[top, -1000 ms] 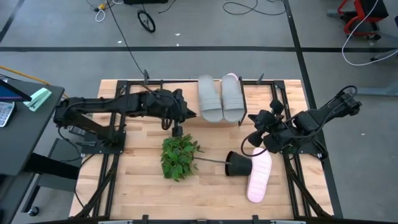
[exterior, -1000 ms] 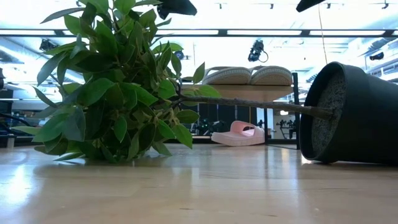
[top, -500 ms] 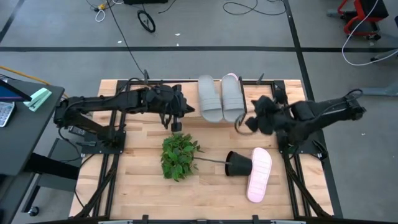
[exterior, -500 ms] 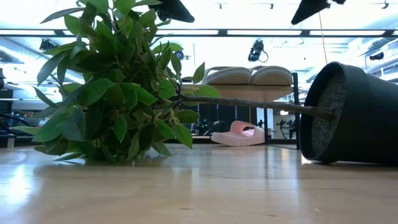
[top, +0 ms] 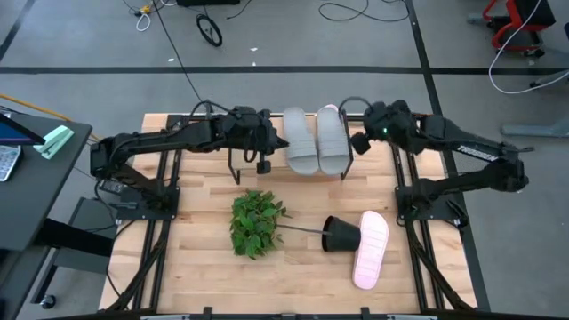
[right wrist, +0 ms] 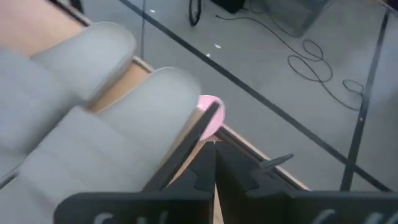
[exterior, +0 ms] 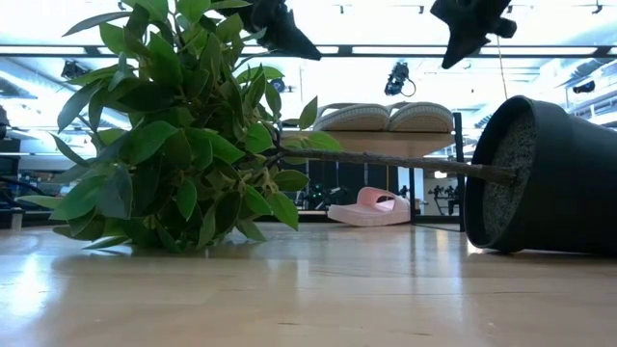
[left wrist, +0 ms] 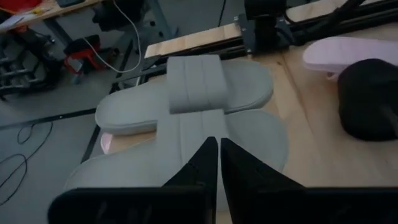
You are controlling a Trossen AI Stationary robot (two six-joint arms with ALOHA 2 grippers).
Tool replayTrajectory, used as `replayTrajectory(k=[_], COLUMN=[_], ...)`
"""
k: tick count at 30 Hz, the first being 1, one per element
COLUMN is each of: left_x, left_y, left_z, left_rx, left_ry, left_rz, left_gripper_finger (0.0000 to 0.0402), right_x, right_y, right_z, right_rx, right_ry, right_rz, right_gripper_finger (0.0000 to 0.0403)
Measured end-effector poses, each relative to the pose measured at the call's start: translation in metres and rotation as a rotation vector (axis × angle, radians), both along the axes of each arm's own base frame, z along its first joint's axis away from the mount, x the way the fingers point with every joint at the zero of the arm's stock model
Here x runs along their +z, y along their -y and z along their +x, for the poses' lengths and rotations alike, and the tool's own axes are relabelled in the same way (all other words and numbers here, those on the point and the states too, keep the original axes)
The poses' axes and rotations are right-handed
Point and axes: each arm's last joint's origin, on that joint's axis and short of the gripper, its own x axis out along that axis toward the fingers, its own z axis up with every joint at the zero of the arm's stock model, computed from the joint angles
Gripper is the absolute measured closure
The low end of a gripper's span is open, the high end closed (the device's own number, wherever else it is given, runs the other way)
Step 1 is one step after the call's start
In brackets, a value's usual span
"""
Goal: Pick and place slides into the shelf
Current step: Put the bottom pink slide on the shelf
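Both arms have swung toward the shelf point(top: 331, 174) since the earlier frames. The right gripper point(top: 363, 142), which was high above the area near the tipped black plant pot point(top: 340, 236), is now at the shelf's right end, and the left gripper point(top: 264, 156) has come close to the shelf's left end. Both have their fingers pressed together and carry nothing.

Two grey slides point(top: 310, 139) lie side by side on the shelf top. One pink slide point(exterior: 369, 206) sits under the shelf on the table, and another pink slide point(top: 371, 250) lies well in front of the shelf, touching the pot. So this last one seems to be what remains; the right arm moved away from it, maybe to adjust the grey pair.

The slides are soft matte foam with rounded edges and broad straps; the pot is hard and smooth, with leafy plant point(top: 256, 222) spilling out
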Motion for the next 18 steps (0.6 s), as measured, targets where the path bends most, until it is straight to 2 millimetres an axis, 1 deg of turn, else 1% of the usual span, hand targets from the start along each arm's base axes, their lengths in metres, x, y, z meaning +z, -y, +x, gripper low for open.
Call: replayTrajectory(k=[4,9,14,18], left_x=[-0.001,-0.002,-0.001,-0.003], left_y=[-0.011,-0.015,-0.013,-0.016], left_z=[-0.002,-0.003,-0.003,-0.005], left_rx=[0.032,0.039,-0.05,-0.058], left_ry=[-0.005,-0.007,-0.001,-0.027], left_rz=[-0.003,0.005,0.003,0.016], left_gripper_finger=[0.0388,0.0393,0.0387,0.0377], right_x=[0.002,-0.002,-0.012,-0.017], right_y=[0.02,0.04,0.053,0.057], right_z=[-0.005,-0.006,0.001,0.004], right_rx=[-0.023,-0.032,-0.039,-0.002], right_ry=[0.025,0.032,-0.028,-0.039], right_rz=[0.026,0.083,0.104,0.147], right_gripper_finger=[0.039,0.039,0.039,0.039])
